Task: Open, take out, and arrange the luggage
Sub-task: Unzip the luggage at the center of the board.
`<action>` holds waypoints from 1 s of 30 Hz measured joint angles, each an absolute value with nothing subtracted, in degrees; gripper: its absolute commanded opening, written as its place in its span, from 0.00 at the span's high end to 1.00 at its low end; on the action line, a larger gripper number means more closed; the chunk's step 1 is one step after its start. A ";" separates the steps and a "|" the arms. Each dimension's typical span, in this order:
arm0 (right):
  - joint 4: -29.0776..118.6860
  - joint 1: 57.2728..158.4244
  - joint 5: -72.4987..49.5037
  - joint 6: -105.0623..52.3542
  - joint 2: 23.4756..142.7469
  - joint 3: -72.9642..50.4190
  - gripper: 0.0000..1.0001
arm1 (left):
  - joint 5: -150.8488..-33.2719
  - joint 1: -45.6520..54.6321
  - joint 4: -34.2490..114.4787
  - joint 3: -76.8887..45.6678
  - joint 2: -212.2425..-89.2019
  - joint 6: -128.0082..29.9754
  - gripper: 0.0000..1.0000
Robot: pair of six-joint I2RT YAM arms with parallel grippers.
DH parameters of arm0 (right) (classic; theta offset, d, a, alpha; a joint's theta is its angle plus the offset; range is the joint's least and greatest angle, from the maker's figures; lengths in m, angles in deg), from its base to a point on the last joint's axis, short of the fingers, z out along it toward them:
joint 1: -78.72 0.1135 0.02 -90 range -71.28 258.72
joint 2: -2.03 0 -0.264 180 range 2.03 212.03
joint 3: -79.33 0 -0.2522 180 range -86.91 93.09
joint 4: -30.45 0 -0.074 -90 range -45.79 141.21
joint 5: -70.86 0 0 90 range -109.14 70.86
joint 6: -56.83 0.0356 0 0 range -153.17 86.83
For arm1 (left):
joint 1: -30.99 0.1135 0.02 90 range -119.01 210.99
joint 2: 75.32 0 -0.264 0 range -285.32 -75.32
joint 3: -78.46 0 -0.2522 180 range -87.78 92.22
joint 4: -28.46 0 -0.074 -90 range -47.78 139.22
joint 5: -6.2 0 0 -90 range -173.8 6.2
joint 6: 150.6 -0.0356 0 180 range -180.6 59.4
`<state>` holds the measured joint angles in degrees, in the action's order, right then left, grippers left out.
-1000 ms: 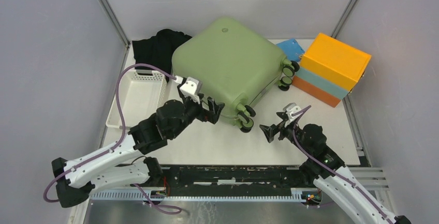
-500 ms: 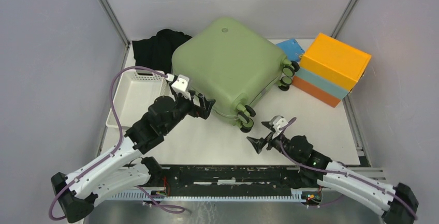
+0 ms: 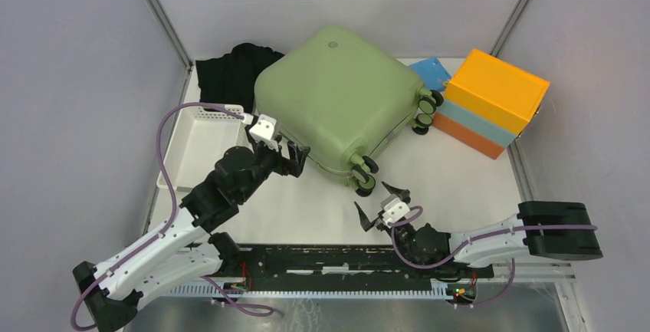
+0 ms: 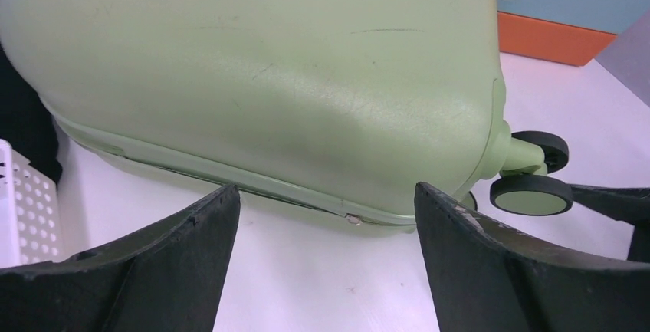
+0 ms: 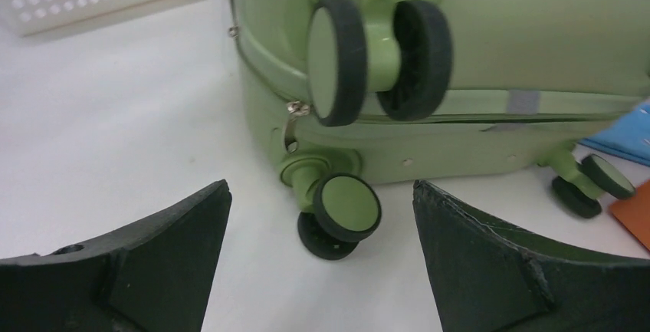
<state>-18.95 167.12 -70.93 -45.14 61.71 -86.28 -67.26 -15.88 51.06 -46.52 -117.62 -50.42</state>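
White tabletop [image 3: 322, 203], plain grey walls [image 3: 69, 79], 2 metal corner posts [image 3: 159, 14]

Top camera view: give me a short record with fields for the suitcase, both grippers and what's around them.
luggage: sage-green hard-shell suitcase, lying flat, shut
left gripper: open, empty, facing its near-left edge
right gripper: open, empty, short of its near wheels
left of suitcase: white perforated plastic basket
far left: black cloth
right of suitcase: orange and light-blue box
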 measured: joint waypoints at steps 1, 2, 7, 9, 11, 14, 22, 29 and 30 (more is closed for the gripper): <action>-22.36 167.12 -72.57 -46.49 62.96 -86.28 0.11 | -66.96 -15.86 51.32 -46.55 -117.18 -50.75 0.11; -25.15 167.10 -74.21 -47.45 64.18 -86.28 0.13 | -66.65 -15.84 51.50 -46.57 -116.83 -50.99 0.11; -35.62 166.64 -76.83 -50.25 72.14 -86.31 0.23 | -64.75 -15.69 52.09 -46.63 -115.00 -51.97 0.13; -39.40 166.47 -77.03 -51.17 76.49 -86.31 0.28 | -64.42 -15.58 52.22 -46.63 -114.89 -52.17 0.13; -41.66 166.42 -77.11 -51.74 80.07 -86.31 0.31 | -64.36 -15.38 52.68 -46.63 -114.93 -52.32 0.14; -43.38 166.25 -76.90 -52.63 84.60 -86.31 0.33 | -64.34 -14.94 52.92 -46.63 -114.95 -52.35 0.14; -43.95 164.54 -74.86 -57.62 95.26 -86.02 0.36 | -64.34 -13.94 52.94 -46.63 -114.95 -52.35 0.14; -44.02 163.62 -71.39 -61.07 97.75 -83.73 0.12 | -64.36 -13.33 53.09 -46.63 -114.95 -52.37 0.14; -44.02 163.58 -70.82 -61.97 97.95 -83.42 0.10 | -64.36 -13.28 53.09 -46.63 -114.95 -52.35 0.15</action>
<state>-44.02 163.58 -70.82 -61.97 97.95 -83.42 -64.36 -13.28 53.09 -46.63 -114.95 -52.35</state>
